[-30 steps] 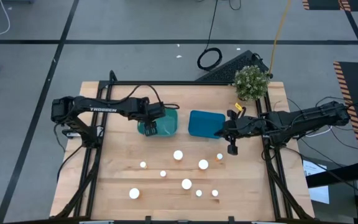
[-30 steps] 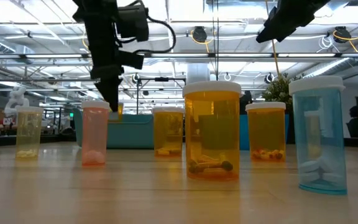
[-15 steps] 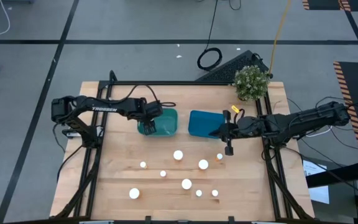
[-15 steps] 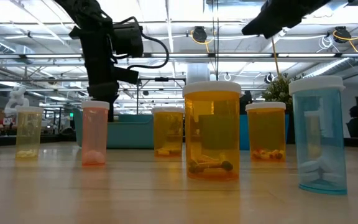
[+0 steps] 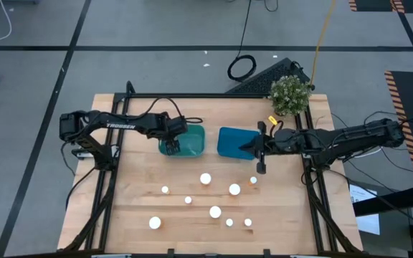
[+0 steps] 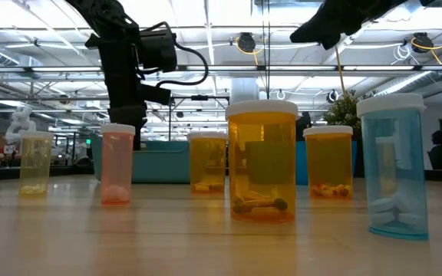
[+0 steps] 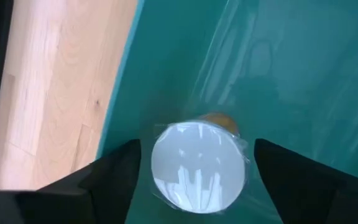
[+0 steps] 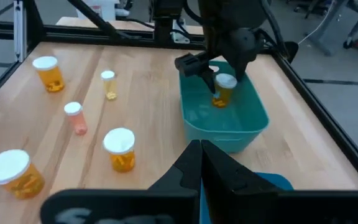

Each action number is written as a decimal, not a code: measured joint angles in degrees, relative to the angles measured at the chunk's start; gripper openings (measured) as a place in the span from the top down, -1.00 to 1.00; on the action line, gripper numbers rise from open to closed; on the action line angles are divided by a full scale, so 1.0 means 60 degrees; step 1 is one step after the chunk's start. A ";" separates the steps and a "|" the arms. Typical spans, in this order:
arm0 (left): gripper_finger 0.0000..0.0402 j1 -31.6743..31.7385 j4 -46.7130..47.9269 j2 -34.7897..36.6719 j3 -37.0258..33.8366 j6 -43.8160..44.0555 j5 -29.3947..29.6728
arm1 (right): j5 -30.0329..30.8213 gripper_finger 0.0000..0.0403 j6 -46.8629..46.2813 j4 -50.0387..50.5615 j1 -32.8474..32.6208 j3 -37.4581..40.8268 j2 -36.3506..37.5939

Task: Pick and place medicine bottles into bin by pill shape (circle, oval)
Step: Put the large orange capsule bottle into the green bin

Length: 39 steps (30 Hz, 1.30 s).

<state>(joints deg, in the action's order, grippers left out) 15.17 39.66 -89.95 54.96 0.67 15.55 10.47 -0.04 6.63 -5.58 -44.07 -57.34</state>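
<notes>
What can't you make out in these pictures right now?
- Pill shapes: bottles are only white caps in the high view.
- Blue bin contents: the right gripper and arm cover part of it.
- Bottle in the teal bin: the cap hides its pills, and whether the left gripper's fingers touch it.

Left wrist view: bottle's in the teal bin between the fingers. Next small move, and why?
Probably lift the left gripper straight up out of the teal bin. The orange bottle shows a gap to each of the fingers, so it looks released, standing in the bin. The right gripper waits, shut, by the blue bin.
</notes>
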 joint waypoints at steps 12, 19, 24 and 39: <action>-0.65 -0.0770 0.0504 0.1182 0.0322 0.0424 0.0484 | -0.0002 1.00 -0.0369 0.0003 -0.0084 0.0000 -0.0007; -0.65 -0.1270 0.0545 0.2394 0.0320 0.0950 0.1179 | -0.0031 1.00 -0.0804 -0.0352 -0.0087 0.0000 -0.0544; -0.65 -0.1852 0.0432 0.2953 0.0320 0.1231 0.1357 | -0.0031 0.92 -0.1296 -0.0644 -0.0093 0.0000 -0.1333; -0.65 -0.2737 0.0367 0.3278 0.0313 0.0883 0.1596 | -0.0294 0.20 -0.1109 -0.1114 -0.0986 -0.2049 -0.4498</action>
<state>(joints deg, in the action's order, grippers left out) -1.26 41.86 -70.29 56.84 5.96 25.12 8.71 -6.69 -0.05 -11.50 -56.37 -84.33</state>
